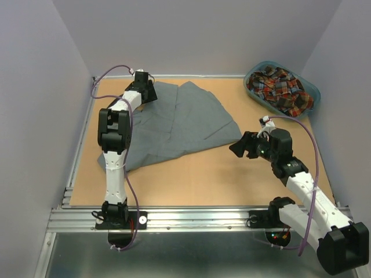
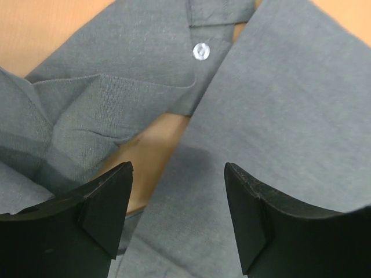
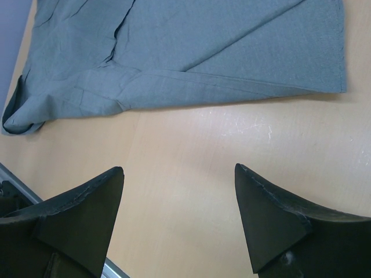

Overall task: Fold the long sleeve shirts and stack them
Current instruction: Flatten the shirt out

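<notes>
Left wrist showing left gripper gaping over limp plain grey cloth shirt; pinching edge likely best; right gripper gaping, empty

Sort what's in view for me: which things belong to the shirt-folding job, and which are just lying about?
Part of the job:
grey shirt, spread on the table

Just lying about:
plaid shirt, bunched inside the teal basket
teal basket, at the far right corner, only holding the plaid shirt
</notes>
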Controlling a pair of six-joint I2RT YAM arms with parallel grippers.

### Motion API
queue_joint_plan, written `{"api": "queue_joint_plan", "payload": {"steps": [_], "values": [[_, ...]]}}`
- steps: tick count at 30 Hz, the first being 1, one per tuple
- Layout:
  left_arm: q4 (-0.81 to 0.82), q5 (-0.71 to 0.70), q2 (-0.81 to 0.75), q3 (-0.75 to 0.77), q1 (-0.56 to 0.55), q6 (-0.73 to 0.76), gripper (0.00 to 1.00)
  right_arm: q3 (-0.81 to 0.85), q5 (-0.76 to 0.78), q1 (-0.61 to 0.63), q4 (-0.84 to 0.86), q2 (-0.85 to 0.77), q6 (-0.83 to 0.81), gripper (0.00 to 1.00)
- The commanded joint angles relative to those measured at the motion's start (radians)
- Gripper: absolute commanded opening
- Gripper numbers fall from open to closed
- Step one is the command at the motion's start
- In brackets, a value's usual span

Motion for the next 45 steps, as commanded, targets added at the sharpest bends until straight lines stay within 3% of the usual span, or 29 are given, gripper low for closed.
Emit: {"api": "queue_joint_plan", "payload": {"steps": [1,5,12,15,16,19,23,30,36,43,45], "values": [[-0.024,-0.033,0.0,0.069,0.004,0.038,0.74,-0.012,-0.021,-0.004,0.019,-0.014,-0.022,0.82],[-0.036,0.015,0.014,0.05,0.003,0.03,0.71,-0.013,-0.021,-0.004,0.019,-0.014,-0.022,0.82],[-0.024,0.044,0.019,0.0,-0.02,0.028,0.58,-0.016,-0.014,-0.004,0.019,-0.014,-0.024,0.82],[-0.018,0.045,0.015,-0.011,-0.022,0.03,0.42,-0.018,-0.009,-0.004,0.019,-0.023,-0.022,0.82],[-0.018,0.045,0.017,-0.008,-0.022,0.033,0.27,-0.018,-0.006,-0.004,0.019,-0.026,-0.021,0.82],[-0.03,0.035,0.009,0.013,-0.022,0.05,0.0,-0.022,-0.005,-0.004,0.018,-0.033,-0.018,0.82],[-0.007,0.065,-0.07,-0.002,-0.024,0.048,0.0,-0.021,-0.003,-0.005,0.018,-0.04,-0.013,0.82],[0.008,0.119,-0.361,-0.108,-0.097,0.033,0.0,0.039,0.041,-0.004,0.016,-0.066,-0.004,0.82],[-0.025,0.128,-0.737,-0.344,-0.267,-0.027,0.0,0.132,0.107,-0.005,0.005,-0.077,-0.019,0.82],[-0.137,0.248,-1.177,-0.685,-0.515,-0.149,0.0,0.223,0.251,-0.004,0.002,-0.097,-0.011,0.82],[-0.143,0.347,-1.256,-0.758,-0.563,-0.195,0.0,0.241,0.268,-0.004,0.002,-0.091,-0.018,0.82]]}}
